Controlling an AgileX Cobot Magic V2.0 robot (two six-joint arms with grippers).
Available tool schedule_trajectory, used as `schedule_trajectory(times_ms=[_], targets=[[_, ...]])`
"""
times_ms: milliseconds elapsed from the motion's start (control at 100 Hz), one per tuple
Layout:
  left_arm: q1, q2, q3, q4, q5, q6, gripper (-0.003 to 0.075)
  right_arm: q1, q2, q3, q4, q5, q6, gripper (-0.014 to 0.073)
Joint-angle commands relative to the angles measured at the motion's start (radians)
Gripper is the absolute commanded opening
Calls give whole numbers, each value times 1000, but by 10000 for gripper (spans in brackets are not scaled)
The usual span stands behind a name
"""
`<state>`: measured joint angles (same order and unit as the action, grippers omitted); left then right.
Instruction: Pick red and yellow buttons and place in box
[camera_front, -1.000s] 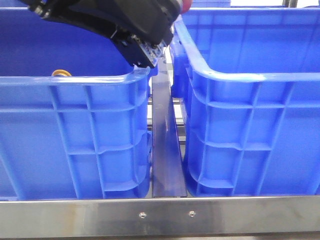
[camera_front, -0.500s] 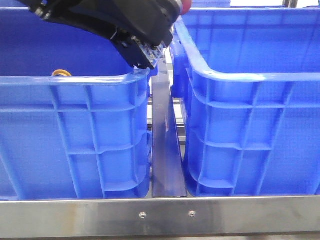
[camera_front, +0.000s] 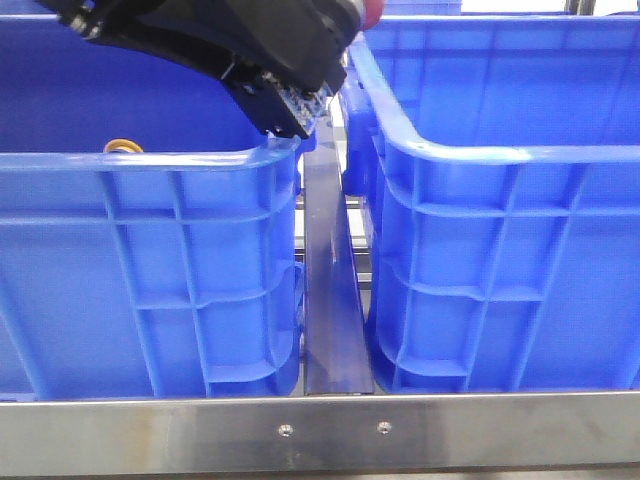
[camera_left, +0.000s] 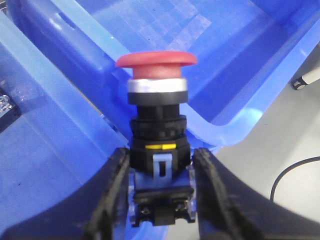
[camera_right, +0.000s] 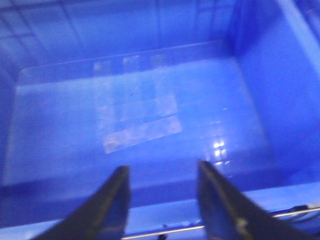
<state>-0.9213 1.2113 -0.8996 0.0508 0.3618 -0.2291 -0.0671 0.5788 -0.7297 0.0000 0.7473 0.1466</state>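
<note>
Here, red button (camera_left: 156, 60) shows silver collar, black body.

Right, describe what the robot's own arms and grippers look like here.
The left gripper has two smooth, matte black fingers that curve and taper toward the tips. The right gripper has matching black tapered fingers. In the front view the left arm ends in a glossy black housing with a small exposed circuit board at its lower edge.

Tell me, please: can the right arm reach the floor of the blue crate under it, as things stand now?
Probably yes. In the right wrist view the right gripper hangs with its jaws open and empty above the blue crate, whose floor looks bare, and nothing shows between them. The picture is blurred, so small things could be missed.
</note>
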Motion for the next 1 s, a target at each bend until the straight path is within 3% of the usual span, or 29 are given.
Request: schedule_trajectory(times_ms=[0,190,530,670,990], targets=[[-8,-23,-30,-9,-68,-4,115,-2,63,-75,72,-29,-30,454],[-8,-23,-30,-9,-68,-4,114,12,142,-149,360,6,-187,453],[-8,-23,-30,-9,-68,-4,115,138,325,-229,905,62,-427,453],[-8,-23,-30,-9,-68,-4,115,201,416,-252,991,64,-459,454],[-8,-23,-30,-9,-72,-4,115,364,601,-332,1013,46,-459,497]])
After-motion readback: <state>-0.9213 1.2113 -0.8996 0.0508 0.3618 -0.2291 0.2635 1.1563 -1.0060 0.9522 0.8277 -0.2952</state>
